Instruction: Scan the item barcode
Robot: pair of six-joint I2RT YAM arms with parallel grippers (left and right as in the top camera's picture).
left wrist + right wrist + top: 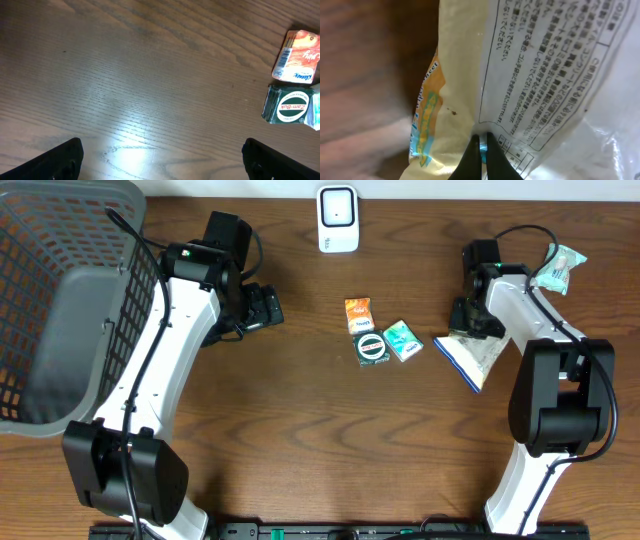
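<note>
Our right gripper (481,147) was clenched on the printed packet (472,358) at the right of the tabletop (300,420); our left gripper (162,160) hung released. We judged it best to lift gently, keeping its printed face toward the scanner (338,218).

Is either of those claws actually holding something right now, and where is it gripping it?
The right gripper is pinched shut on the packet, on its printed back. The left gripper is open over the table, holding nothing.
</note>
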